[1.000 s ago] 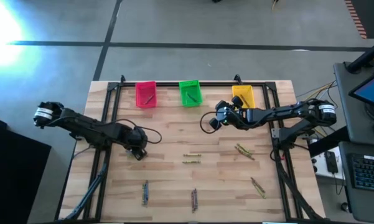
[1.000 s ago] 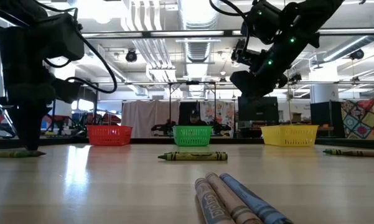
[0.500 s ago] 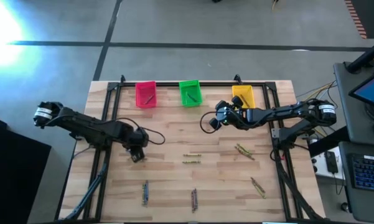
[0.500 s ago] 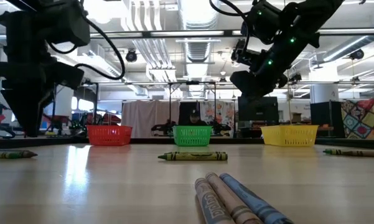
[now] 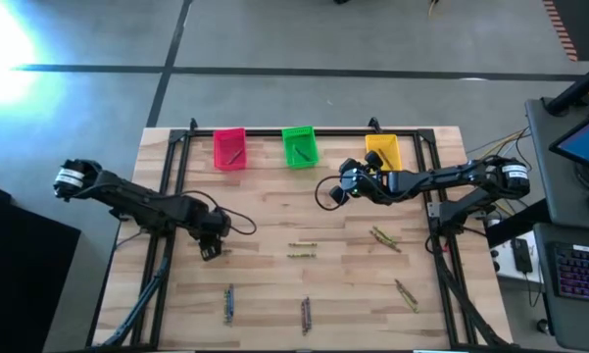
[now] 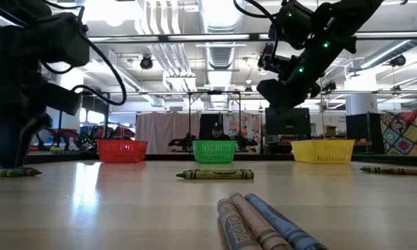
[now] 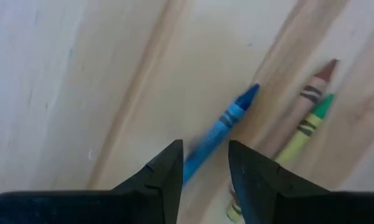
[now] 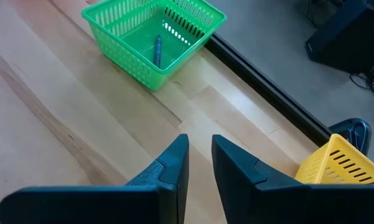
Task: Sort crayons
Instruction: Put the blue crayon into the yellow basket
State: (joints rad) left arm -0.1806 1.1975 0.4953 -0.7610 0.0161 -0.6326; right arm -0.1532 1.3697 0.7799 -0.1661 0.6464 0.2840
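Here we find the left gripper (image 5: 210, 250) low over the left half of the wooden table (image 5: 265, 284), its two dark fingers (image 7: 165, 177) standing a little apart, with a blue crayon (image 7: 221, 134) lying on the wood so that its near end runs into the gap between them; we cannot tell whether the fingers touch it. Just beside the blue one, in the left wrist view, lie a brown crayon (image 7: 314, 93) and a green crayon (image 7: 305, 127), side by side. Over on the right, the right gripper (image 5: 335, 192) hangs above the table in front of the yellow bin (image 5: 383, 149), its fingers (image 8: 168, 168) a narrow gap apart and holding nothing we can see. Along the far edge stand the pink bin (image 5: 228, 148), the green bin (image 5: 299, 146) and the yellow one, left to right; the green bin holds one bluish crayon (image 8: 157, 50), and a thin stick lies in the pink bin. Other crayons lie scattered: a pair near the centre (image 5: 302, 249), a pair to the right of centre (image 5: 384, 237), and along the near side a left group (image 5: 228, 304), a middle group (image 5: 306, 313) and a right pair (image 5: 406, 293).
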